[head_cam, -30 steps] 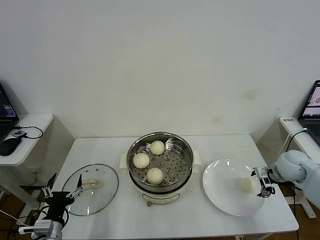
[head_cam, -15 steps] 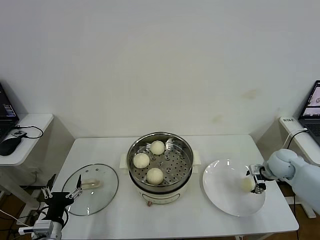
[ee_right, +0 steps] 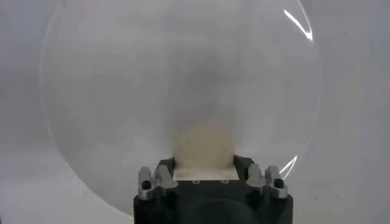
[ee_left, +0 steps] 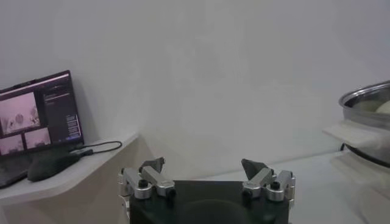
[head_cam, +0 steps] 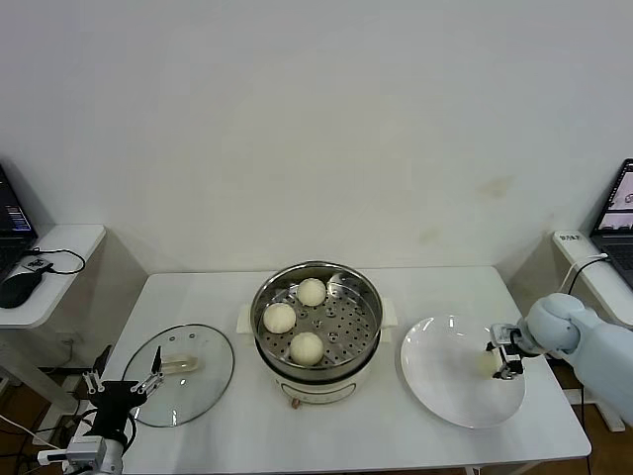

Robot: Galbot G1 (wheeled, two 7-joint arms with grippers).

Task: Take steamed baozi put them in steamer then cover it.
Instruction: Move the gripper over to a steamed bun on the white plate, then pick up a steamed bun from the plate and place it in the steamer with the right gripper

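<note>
On plate [head_cam: 445, 396], at 3 o'clock from steamer [head_cam: 316, 322], right gripper [head_cam: 497, 360] fingers pinch bun [head_cam: 487, 363]; left gripper [head_cam: 124, 380] parked, spread wide.

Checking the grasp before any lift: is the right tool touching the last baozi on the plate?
Touching. The right wrist view shows the right tool's two fingers pressed against both sides of the baozi, no gap.

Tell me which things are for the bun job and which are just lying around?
For the job: three baozi in the steamer, last baozi on the plate, cover, right gripper.
Lying around: laptop, mouse, side table.
</note>
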